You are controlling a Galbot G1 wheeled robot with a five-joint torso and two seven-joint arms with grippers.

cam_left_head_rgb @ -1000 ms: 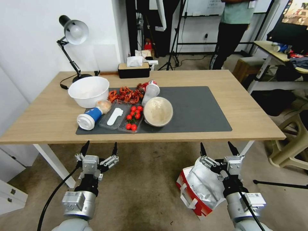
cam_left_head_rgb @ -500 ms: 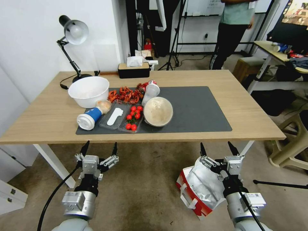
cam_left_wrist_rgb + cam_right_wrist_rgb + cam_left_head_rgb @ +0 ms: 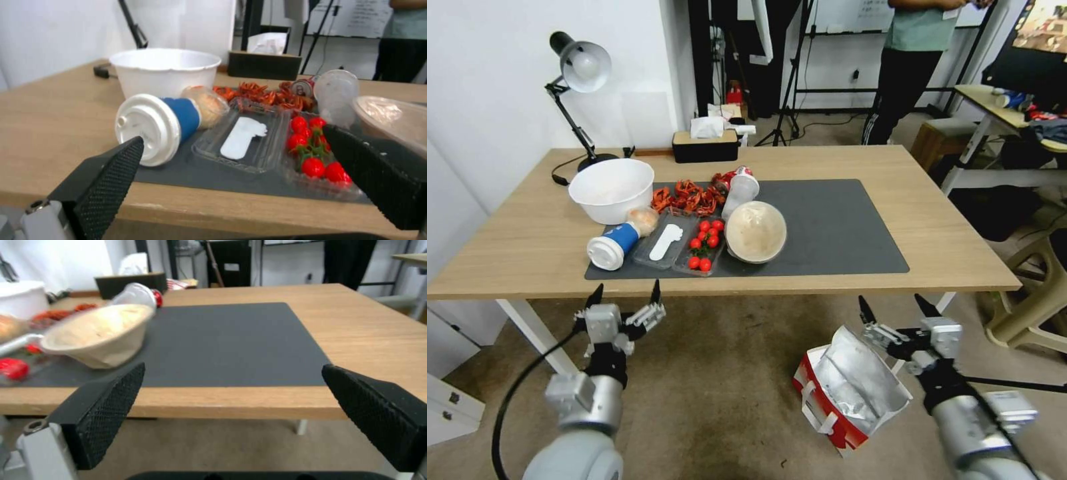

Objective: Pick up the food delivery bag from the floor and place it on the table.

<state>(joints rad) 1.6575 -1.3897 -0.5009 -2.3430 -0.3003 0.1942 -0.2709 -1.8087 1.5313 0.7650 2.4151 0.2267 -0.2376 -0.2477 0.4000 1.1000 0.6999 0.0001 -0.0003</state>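
— What's on your left side?

— My left hand (image 3: 625,295) hangs released, fingers spread, just below the near edge of the worktop (image 3: 534,227). Through its camera I see a tipped cup (image 3: 155,128) with a white lid, a white bowl (image 3: 164,71) behind it, and a clear tray of tomatoes (image 3: 318,160) on the dark mat (image 3: 840,227).

— And the bag?

— The bag (image 3: 844,393) sits on the floor (image 3: 727,393), foil mouth open, right of centre, nothing gripping it.

— The right hand?

— My right hand (image 3: 897,308) is released too, fingers wide apart, above the bag's far corner and in front of the worktop's edge.
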